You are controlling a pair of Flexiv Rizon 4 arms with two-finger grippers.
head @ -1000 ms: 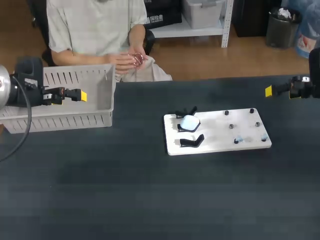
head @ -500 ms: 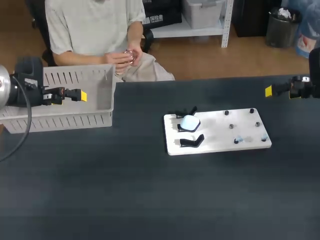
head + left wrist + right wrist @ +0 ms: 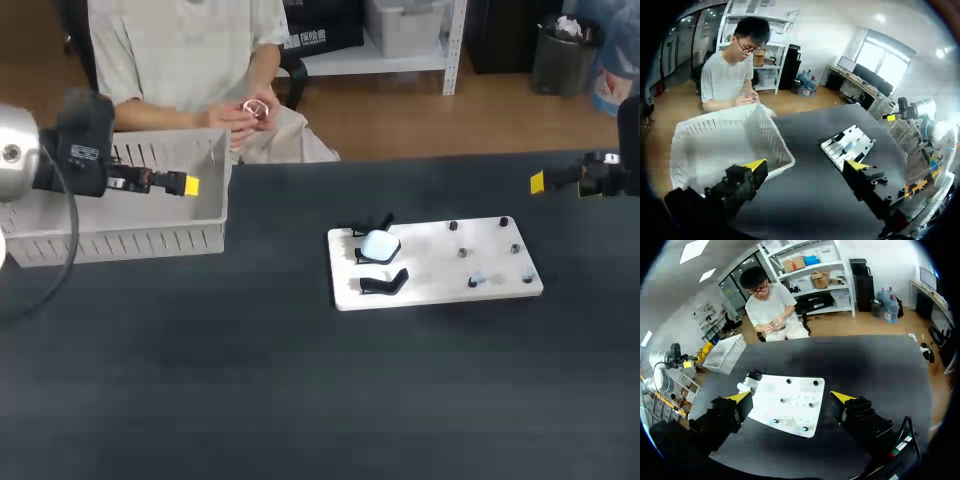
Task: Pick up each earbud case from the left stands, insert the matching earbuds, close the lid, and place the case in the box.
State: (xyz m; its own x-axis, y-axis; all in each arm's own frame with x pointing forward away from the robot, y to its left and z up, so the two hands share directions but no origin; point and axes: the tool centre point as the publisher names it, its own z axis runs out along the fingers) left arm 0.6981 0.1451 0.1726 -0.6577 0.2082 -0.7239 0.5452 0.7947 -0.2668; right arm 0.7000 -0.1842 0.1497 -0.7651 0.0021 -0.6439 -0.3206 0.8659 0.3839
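Over the table's far left corner stands the white slatted box, with its back wall close along the far edge of the table. Your left gripper hangs above the right part of the box, just inside its right wall. Its fingers are spread wide and nothing is between them.

To the right of the middle lies the white board, turned a little, with its long sides almost parallel to the table's front edge. A broad stretch of dark table top lies between the box and the board, and a still broader stretch between the board and the near edge.

On the board's left end you see three black stands in a row. The light blue earbud case sits on the middle stand, with its lid down. The far stand and the near stand show only their black prongs. On the right half, small dark pegs stand up. Pale little pieces lie near the front pegs, too small to tell for sure.

Your right gripper is released, its fingers far apart. It hangs near the table's right edge, beyond the board's far right corner and well apart from it.
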